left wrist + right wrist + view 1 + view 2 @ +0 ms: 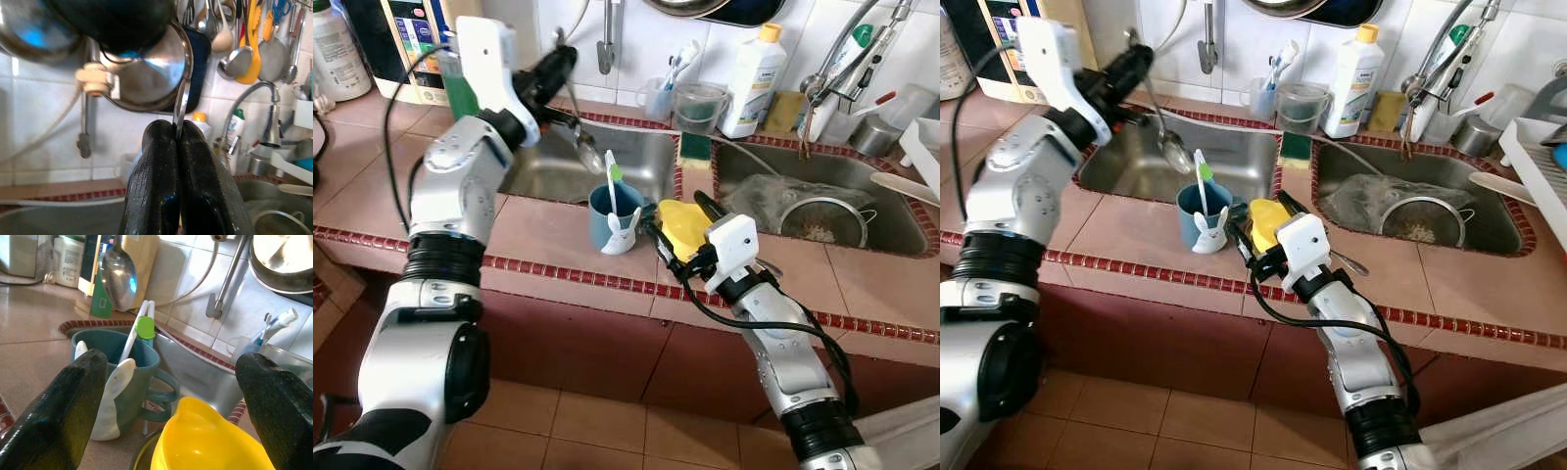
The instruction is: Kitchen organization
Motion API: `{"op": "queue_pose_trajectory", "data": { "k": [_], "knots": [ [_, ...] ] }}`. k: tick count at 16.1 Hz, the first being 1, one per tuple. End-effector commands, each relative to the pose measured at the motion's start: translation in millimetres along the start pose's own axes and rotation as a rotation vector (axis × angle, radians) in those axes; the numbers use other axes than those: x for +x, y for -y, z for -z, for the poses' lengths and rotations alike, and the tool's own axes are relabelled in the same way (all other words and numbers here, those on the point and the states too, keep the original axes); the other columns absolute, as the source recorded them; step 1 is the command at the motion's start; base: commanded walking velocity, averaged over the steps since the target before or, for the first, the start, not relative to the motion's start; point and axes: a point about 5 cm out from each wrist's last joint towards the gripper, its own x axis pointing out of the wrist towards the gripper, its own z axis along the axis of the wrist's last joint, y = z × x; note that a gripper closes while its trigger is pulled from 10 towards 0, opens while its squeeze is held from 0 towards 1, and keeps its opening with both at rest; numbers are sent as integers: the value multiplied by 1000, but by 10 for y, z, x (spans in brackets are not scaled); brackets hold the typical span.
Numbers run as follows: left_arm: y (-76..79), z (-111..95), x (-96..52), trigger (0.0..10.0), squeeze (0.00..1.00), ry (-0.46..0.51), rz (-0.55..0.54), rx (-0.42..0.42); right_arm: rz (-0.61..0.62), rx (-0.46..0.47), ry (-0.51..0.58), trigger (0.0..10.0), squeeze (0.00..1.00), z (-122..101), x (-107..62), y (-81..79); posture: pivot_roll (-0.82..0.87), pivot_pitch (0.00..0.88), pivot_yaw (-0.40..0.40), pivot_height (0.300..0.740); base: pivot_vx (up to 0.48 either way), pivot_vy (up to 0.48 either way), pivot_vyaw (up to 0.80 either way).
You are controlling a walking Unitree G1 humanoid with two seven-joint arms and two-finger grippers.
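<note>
The left end effector (560,67) is raised over the left sink (636,147), its two black fingers (156,186) pressed together on the handle of a metal spoon (584,147), whose bowl hangs down above the basin. On the tiled bench (538,235) just near of that sink stands a blue mug (607,213) holding a white and green utensil (614,181). The right end effector (171,431) is held to the mug's right, fingers spread wide around a yellow cup (680,227).

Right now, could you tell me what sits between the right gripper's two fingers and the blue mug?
The yellow cup sits between the open right gripper fingers, just short of the blue mug; the right wrist view shows this best.
</note>
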Motion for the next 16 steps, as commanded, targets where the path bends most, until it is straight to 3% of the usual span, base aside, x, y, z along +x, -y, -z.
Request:
{"op": "queue_pose_trajectory", "data": {
  "k": [1,5,9,12,16],
  "knots": [
    [-36,-57,-29,10000,0,21,-18,32,28,15,6,10000,0,-26,-46,78,2,0,-44,740,0,0,0],
    [-228,70,-236,10000,0,-25,-119,115,238,125,26,10000,0,-56,-192,273,-3,0,-47,740,0,0,0],
    [-331,346,-476,10000,0,-136,-151,190,325,126,-11,10000,0,-32,-341,331,-18,0,-45,740,0,0,0],
    [-351,428,-561,10000,0,-158,-167,203,321,148,-20,10000,0,-49,-402,324,-24,0,-48,740,0,0,0],
    [-323,432,-535,10000,0,-145,-164,189,305,142,-25,10000,0,-75,-385,311,-27,0,-47,740,0,0,0]
  ]
}}
